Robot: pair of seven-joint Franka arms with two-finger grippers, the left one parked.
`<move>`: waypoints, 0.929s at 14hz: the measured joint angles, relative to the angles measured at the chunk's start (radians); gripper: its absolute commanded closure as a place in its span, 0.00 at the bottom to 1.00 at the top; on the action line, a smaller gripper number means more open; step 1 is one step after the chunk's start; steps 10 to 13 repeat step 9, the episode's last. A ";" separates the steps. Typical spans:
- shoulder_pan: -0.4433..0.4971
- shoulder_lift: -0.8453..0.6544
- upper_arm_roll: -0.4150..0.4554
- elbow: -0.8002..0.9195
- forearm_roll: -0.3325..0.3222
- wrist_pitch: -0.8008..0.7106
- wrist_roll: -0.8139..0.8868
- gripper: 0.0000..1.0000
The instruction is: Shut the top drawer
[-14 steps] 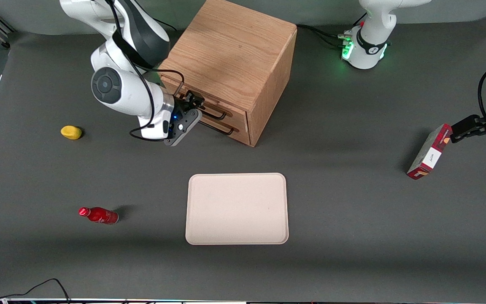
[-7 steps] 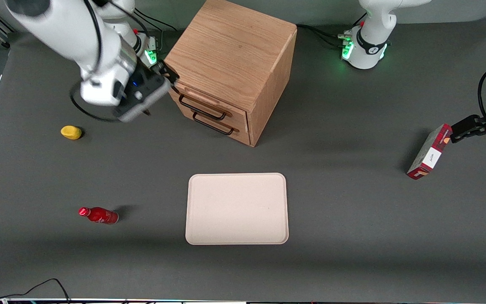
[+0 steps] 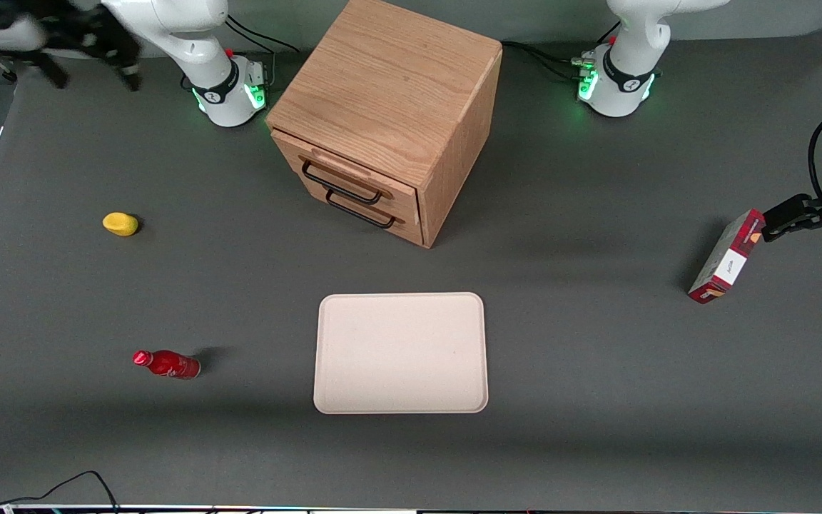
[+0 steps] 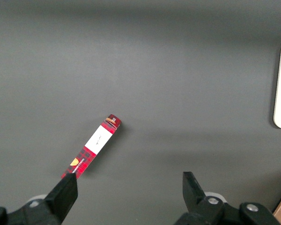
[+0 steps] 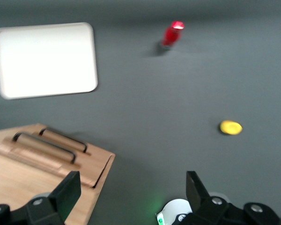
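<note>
The top drawer [image 3: 345,170] is the upper of two light-oak fronts on the wooden cabinet [image 3: 389,86]. Its front sits level with the bottom drawer front [image 3: 372,207], and its black bar handle [image 3: 340,183] is free. In the right wrist view the top drawer's handle [image 5: 44,146] shows next to the cabinet top. My gripper [image 3: 90,56] is high up near the working arm's end of the table, well away from the cabinet and nearer the front camera than the drawer fronts. It is open [image 5: 132,185] with nothing between its fingers.
A beige tray [image 3: 400,352] lies in front of the cabinet, nearer the camera. A yellow object [image 3: 120,223] and a red bottle [image 3: 167,363] lie toward the working arm's end. A red box [image 3: 727,257] stands toward the parked arm's end. The working arm's base [image 3: 229,93] stands beside the cabinet.
My gripper has left the drawer fronts, rising and swinging away toward the working arm's end of the table. The drawer fronts, hidden by the arm a second ago, now show fully.
</note>
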 measured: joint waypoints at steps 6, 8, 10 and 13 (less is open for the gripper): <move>-0.004 -0.012 -0.166 -0.296 0.009 0.236 -0.052 0.00; -0.004 -0.031 -0.168 -0.350 0.009 0.265 -0.053 0.00; -0.003 -0.039 -0.166 -0.354 0.010 0.266 -0.053 0.00; -0.003 -0.039 -0.166 -0.354 0.010 0.266 -0.053 0.00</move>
